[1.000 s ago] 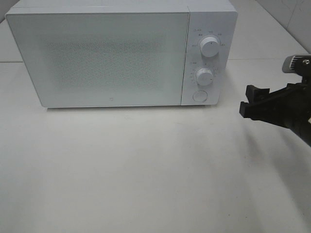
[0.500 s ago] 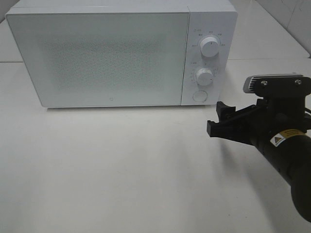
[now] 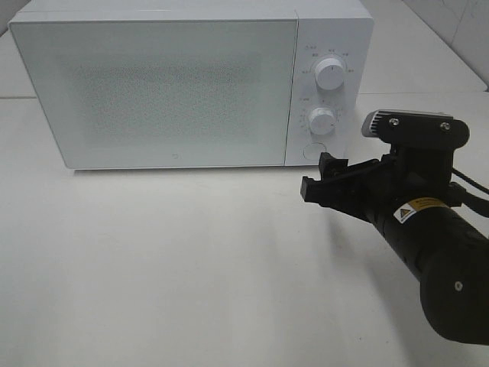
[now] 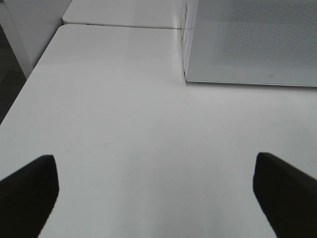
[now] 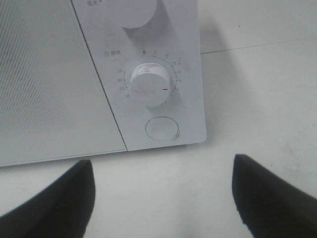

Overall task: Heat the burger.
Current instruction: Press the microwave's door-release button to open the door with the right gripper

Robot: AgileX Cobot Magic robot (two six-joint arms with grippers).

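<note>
Burger is in none of the views. It does not lie on the worktop (image 3: pixel 191 267) and neither tool has it. Whether it sits behind the microwave's shut door cannot be told, because the door panel is frosted.

Nearest the high camera, the right arm reaches in from the right. The right tool (image 3: pixel 317 177) has its fingers spread wide with nothing between them, and its wrist view shows only bare worktop in the gap. It hangs just above the worktop, close in front of the microwave's control strip and level with the round button (image 3: pixel 312 151), but not touching it.

The left tool (image 4: pixel 156 188) is also fully spread and empty. It hovers over the worktop off the microwave's left front corner, well apart from it.

At the back stands the microwave (image 3: pixel 153 92) with its door (image 3: pixel 160 88) closed flush. On the strip to the right of the door, the round button is lowest, the lower dial (image 3: pixel 322 120) is above it and the upper dial (image 3: pixel 329 73) is at the top. The lower dial's marks can be read in the right wrist view.

As a judgement, the work is at the controls stage. The right tool looks lined up to press the button or turn a dial. If the burger is already inside, only starting the heat is left. If it is not, opening the door, loading and closing all remain.
</note>
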